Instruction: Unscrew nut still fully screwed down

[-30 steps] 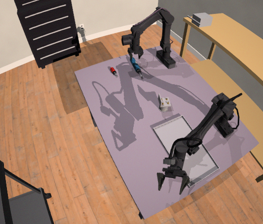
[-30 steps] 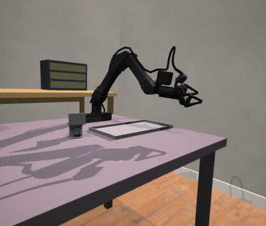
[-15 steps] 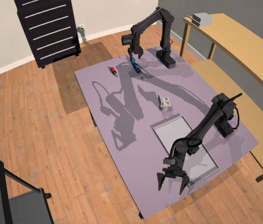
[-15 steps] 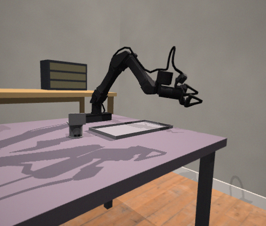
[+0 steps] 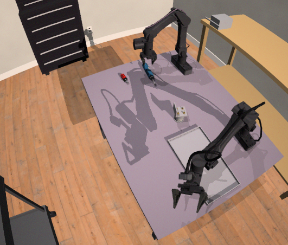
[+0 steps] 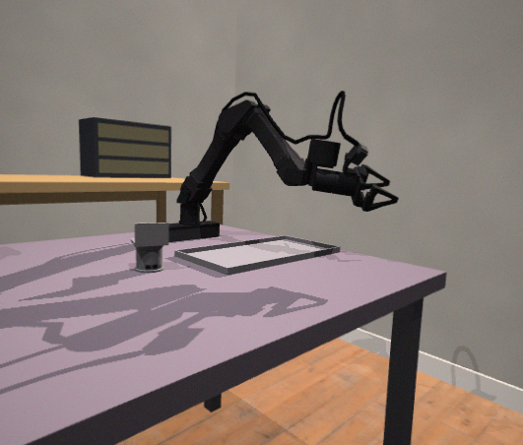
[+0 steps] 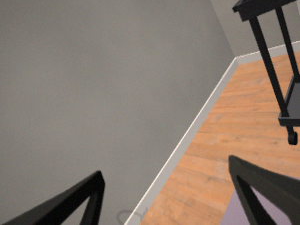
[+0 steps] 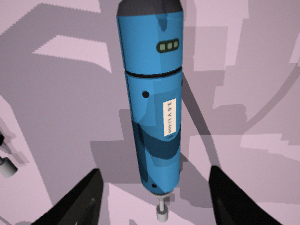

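Pale walls met a darker gray wall [image 5: 241, 13] [image 7: 100, 99] at a corner, with light baseboards along their feet. Orange-brown planks covered the floor [image 5: 70, 173] [image 6: 280, 413] [image 7: 225, 129]. A dark cabinet [image 5: 52, 27] with pale horizontal bars stood near a wall outlet [image 5: 89, 28]. A wooden workbench [image 5: 254, 43] [image 6: 38, 185] had a lower shelf and bore a gray box [image 5: 221, 21]; a dark-framed drawer unit [image 6: 125, 174] sat on it too. Part of a black cart [image 5: 4, 214] [image 7: 270, 66] showed, and light cast hard-edged shadows across the lilac tabletop [image 5: 132, 189] [image 6: 260, 335] [image 7: 240, 209].
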